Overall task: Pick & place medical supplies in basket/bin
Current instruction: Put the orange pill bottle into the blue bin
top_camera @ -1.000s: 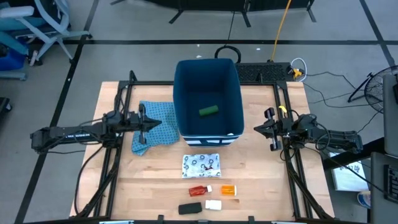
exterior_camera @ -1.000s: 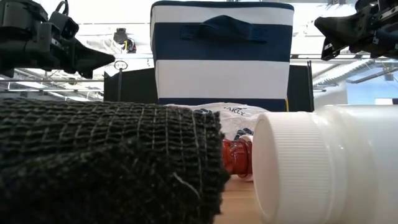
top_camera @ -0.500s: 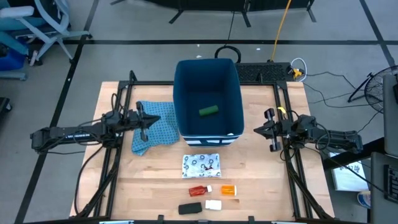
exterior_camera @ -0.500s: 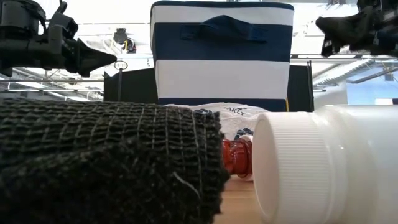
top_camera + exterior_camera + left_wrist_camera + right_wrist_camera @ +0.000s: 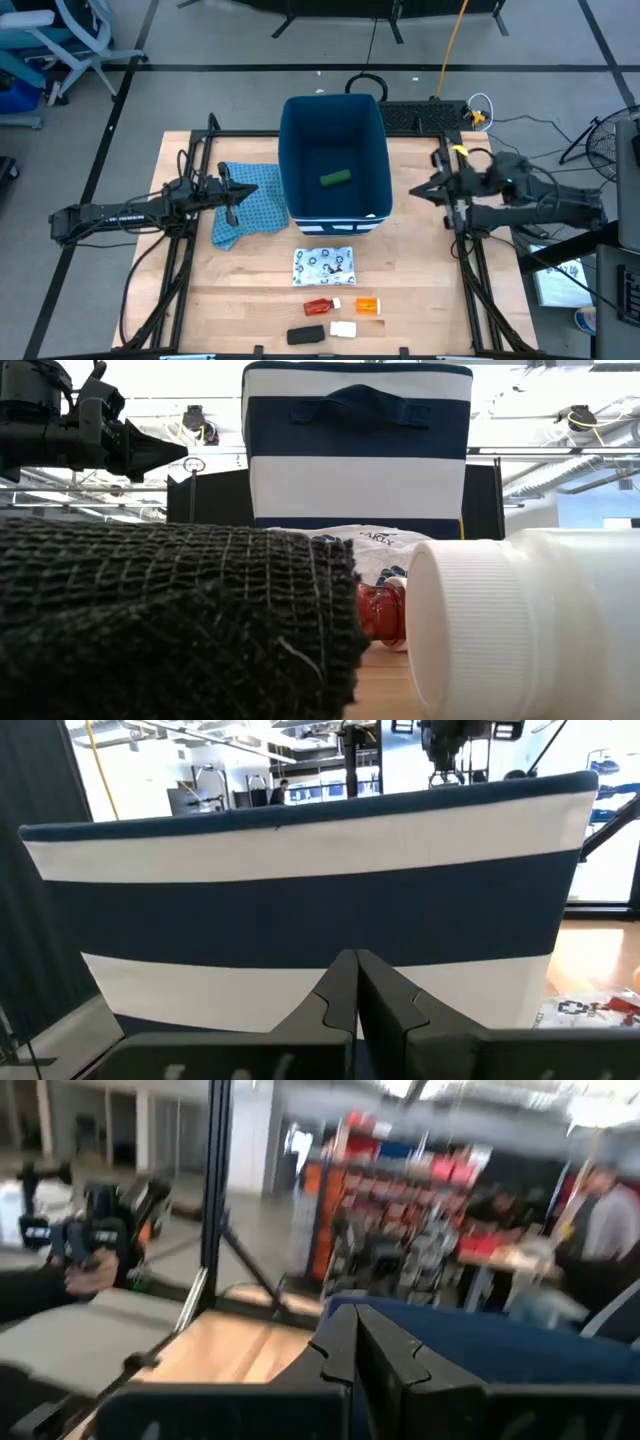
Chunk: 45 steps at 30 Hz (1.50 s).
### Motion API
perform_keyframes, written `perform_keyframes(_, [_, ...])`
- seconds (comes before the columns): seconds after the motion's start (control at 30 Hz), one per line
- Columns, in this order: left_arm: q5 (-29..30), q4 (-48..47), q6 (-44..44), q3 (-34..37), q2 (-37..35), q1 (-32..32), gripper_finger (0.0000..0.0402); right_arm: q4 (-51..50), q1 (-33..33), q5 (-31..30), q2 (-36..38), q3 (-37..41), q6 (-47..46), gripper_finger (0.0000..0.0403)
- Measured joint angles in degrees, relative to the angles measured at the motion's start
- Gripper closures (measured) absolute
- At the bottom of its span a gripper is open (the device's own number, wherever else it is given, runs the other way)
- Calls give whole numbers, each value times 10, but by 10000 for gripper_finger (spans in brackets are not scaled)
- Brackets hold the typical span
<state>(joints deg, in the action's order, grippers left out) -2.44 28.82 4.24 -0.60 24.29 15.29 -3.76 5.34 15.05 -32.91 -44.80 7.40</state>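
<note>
Beside the bin (image 5: 335, 160), left gripper (image 5: 238, 193) closed, empty, right gripper (image 5: 422, 190) closed, empty

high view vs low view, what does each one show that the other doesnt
Only the high view shows the green oblong inside the bin, the blue patterned cloth, the orange pill bottle and the right gripper, shut beside the bin. Only the low view shows the bin's dark handle. Both show the bin, the white packet, the red piece and the shut left gripper.
</note>
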Motion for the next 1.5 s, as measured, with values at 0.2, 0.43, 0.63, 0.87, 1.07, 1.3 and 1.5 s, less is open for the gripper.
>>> perform_keyframes(0.2, [0,0,-1,0,0,0,389,-81,-83,-9,-151,-147,-26,342])
perform_keyframes(0.43, [-1,-1,-8,0,0,0,389,-227,-242,-178,-284,-269,-35,192])
perform_keyframes(0.63, [-1,-3,-25,0,0,0,389,-271,-365,-336,-372,-282,-91,128])
perform_keyframes(0.87, [-2,-4,-58,0,0,0,389,-250,-442,-361,-486,-282,-207,122])
perform_keyframes(1.07, [-3,-5,-88,0,0,0,389,-232,-477,-376,-581,-283,-335,122])
perform_keyframes(1.3, [-2,-4,-136,0,0,0,389,-234,-500,-375,-680,-283,-449,122])
perform_keyframes(1.5, [-2,-3,-141,0,0,0,389,-233,-500,-375,-721,-283,-475,122])
